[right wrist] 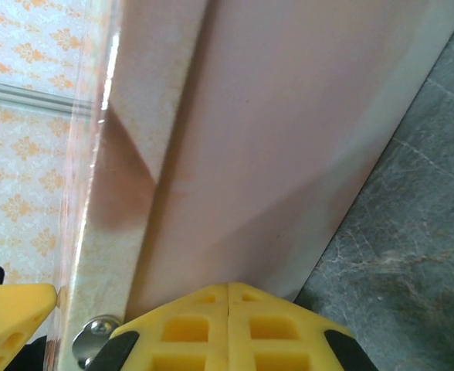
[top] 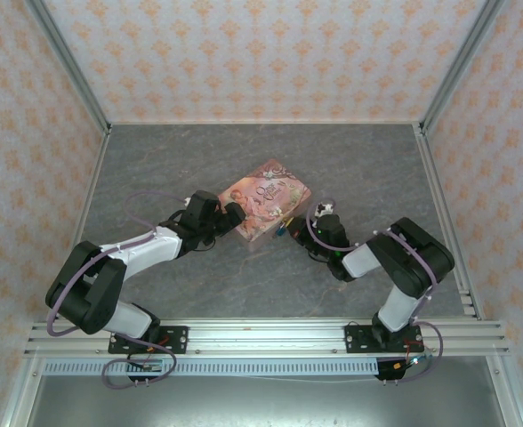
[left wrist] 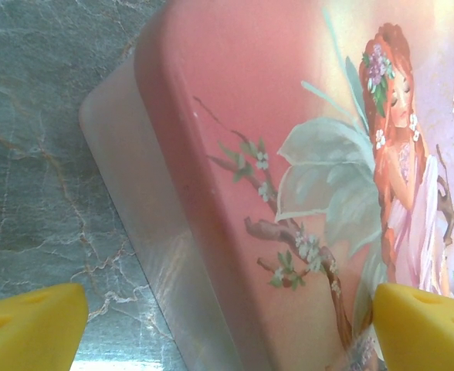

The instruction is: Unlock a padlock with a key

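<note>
Left gripper (top: 235, 216): splayed astride tin (top: 266, 197) corner, gripping nothing. Right gripper (top: 304, 228): clenched, contents unclear, near padlock (top: 283, 229) at tin's near edge. Risk: nudging tin, knocking padlock askew.

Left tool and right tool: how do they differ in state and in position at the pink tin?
The left tool is open, its pads wide apart; the right tool is shut, its pads meeting. The left tool has the pink tin's end between its pads; the right tool has nothing visible between its own. Both have yellow pads and sit near the tin.
</note>
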Tool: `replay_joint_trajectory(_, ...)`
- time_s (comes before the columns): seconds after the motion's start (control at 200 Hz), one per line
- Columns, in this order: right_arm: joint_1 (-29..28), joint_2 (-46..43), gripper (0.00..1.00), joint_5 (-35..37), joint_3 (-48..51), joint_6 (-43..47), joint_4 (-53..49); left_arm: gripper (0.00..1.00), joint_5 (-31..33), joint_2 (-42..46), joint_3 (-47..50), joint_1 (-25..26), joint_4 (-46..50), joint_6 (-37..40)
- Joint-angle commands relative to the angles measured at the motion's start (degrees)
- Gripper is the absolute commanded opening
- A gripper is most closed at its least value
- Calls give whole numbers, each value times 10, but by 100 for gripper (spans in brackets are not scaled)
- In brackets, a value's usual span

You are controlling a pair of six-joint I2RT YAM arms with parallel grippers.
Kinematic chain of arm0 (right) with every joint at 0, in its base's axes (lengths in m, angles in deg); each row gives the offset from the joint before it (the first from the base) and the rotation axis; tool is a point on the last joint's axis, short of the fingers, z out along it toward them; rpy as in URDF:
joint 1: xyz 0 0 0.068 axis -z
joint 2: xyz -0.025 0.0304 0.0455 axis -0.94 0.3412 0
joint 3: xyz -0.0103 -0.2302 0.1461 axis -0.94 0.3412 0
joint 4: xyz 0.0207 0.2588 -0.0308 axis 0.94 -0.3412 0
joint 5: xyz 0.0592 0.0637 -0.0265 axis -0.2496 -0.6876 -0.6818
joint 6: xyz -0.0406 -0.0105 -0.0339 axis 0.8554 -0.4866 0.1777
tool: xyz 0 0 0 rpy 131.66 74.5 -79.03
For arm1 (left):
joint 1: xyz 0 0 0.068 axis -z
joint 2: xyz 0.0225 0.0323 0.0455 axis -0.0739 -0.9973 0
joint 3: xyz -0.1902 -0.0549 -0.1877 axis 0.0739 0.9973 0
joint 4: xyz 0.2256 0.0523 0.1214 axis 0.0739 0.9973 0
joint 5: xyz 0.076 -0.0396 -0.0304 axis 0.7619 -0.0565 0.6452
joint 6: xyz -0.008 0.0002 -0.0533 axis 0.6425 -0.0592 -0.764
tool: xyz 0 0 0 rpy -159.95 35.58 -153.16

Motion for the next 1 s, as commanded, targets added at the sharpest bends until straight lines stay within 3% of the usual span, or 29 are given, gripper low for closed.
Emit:
replay_joint_trajectory(0.0,6,7,0,8,-8,-7,44,94,23,-30,35,4,111,7)
replay_joint_trajectory(0.06,11,-6,0,17,8,3,44,94,25,-26,37,4,112,8)
replay_joint_trajectory(0.165,24,-33,10,15,36,39,39,94,25,-20,37,1,115,8)
replay_joint_trajectory(0.32,27,-59,44,-13,60,99,46,94,21,-23,33,-5,118,11)
replay_joint_trajectory(0.525,27,-41,74,-73,71,138,128,94,19,-31,28,-11,115,14)
replay_joint_trajectory(0.656,27,-6,80,-116,52,140,159,94,18,-35,24,-16,118,20)
replay_joint_trajectory(0.996,27,54,81,-165,-1,138,180,94,17,-40,12,-25,121,29)
